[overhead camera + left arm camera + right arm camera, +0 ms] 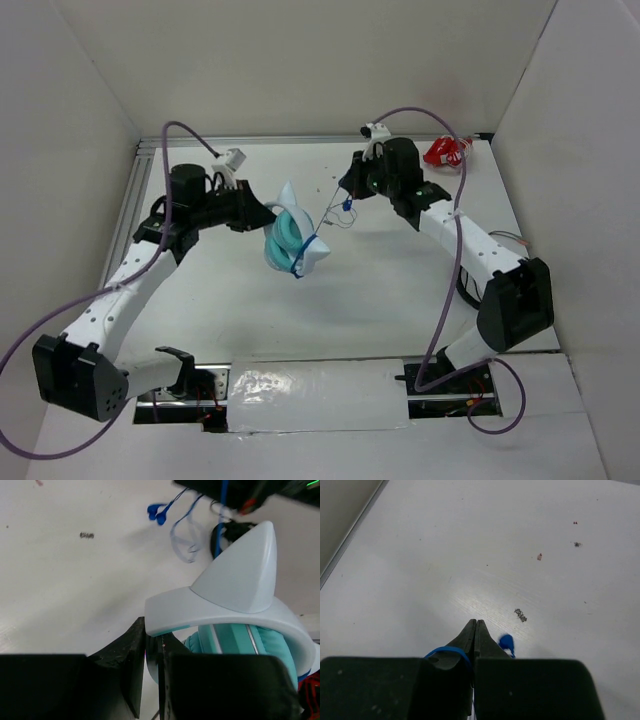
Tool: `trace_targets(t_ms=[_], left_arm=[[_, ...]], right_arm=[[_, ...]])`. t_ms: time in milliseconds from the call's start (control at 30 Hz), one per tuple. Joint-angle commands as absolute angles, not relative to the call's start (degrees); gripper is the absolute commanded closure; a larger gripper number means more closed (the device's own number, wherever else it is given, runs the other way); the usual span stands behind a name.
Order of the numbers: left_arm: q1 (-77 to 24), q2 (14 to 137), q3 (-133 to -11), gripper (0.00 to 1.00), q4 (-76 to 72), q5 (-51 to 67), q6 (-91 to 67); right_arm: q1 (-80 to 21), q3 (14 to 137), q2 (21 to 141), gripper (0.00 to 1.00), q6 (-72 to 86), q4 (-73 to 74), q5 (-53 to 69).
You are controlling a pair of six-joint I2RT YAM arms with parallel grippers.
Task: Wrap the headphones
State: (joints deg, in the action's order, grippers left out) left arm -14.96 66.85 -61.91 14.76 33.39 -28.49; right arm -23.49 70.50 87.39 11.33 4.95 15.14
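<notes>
**Two robot arms hold cat-eared headphones and the cord of separate blue earphones above a white table**

From above, we see a white table walled in by pale panels. The left arm reaches from 8 o'clock toward the middle. The right arm reaches in from 4 o'clock and bends toward 10 o'clock.

The headphones hang just left of the table's middle, at about 10 o'clock from it. Their teal ear cups face down and toward 7 o'clock, and the white pointed ears stick out. They hang well above the table.

The left gripper meets them from 10 o'clock. In the left wrist view, its fingers are pinching the edge of the white headband, with a teal ear cup just below the band at 5 o'clock.

A small red and white object lies well apart from all this, near the table's far right corner at 1 o'clock.

The thin dark-blue cord runs from the headphones toward 1 o'clock, up to the right gripper. In the right wrist view, that gripper's fingers are pressed together and the cord loops out at their base, so we read it as pinched between them.

The cord's blue earbud hangs just beside the right finger, at 4 o'clock from the fingertips.
</notes>
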Motion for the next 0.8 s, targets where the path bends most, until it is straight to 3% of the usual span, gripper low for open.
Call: trace_targets(t_ms=[0, 167, 433, 633, 767], left_arm=[[-18.44, 69.34, -61.35, 1.0, 13.35, 29.99, -23.38], [-21.09, 74.34, -61.43, 1.0, 17.66, 15.05, -26.7], [-25.05, 83.48, -68.9, 1.0, 28.03, -5.87, -34.09], [-25.22, 85.61, -72.15, 1.0, 33.04, -10.98, -46.9], [-24.79, 85.96, -75.23, 1.0, 38.3, -16.5, -56.58]], right_arm=[[-23.91, 77.59, 87.36, 1.0, 8.79, 22.22, 12.13], [-26.36, 87.09, 87.37, 1.0, 7.74, 31.63, 6.69], [-35.32, 86.05, 83.33, 1.0, 8.87, 34.45, -1.23], [-41.83, 82.01, 80.95, 1.0, 9.32, 32.79, 4.73], [-44.47, 76.14, 79.19, 1.0, 8.88, 28.32, 15.34]])
